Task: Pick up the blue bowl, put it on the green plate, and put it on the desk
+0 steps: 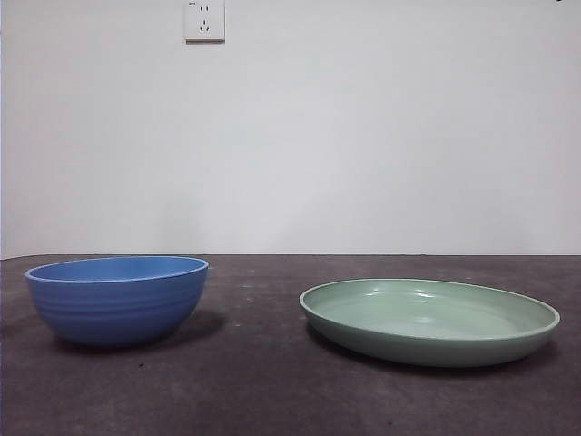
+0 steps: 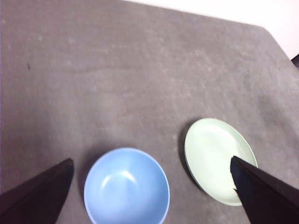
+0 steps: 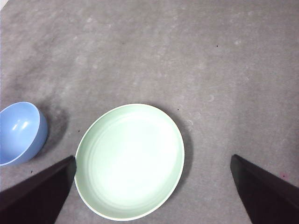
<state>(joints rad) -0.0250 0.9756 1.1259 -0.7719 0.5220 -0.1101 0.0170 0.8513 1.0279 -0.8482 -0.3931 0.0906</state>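
Left wrist view is showing the left end effector (image 2: 152,196) spread wide, hovering high above the matte, ridged blue bowl (image 1: 117,298). The right end effector (image 3: 152,193) is gaping above the glossy green plate (image 1: 429,320); both dishes are sitting apart on the speckled surface (image 1: 263,381).

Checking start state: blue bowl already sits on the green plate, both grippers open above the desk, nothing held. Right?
Not quite. The blue bowl stands on the desk beside the green plate, apart from it, as the front view shows. Left gripper and right gripper are open, empty.
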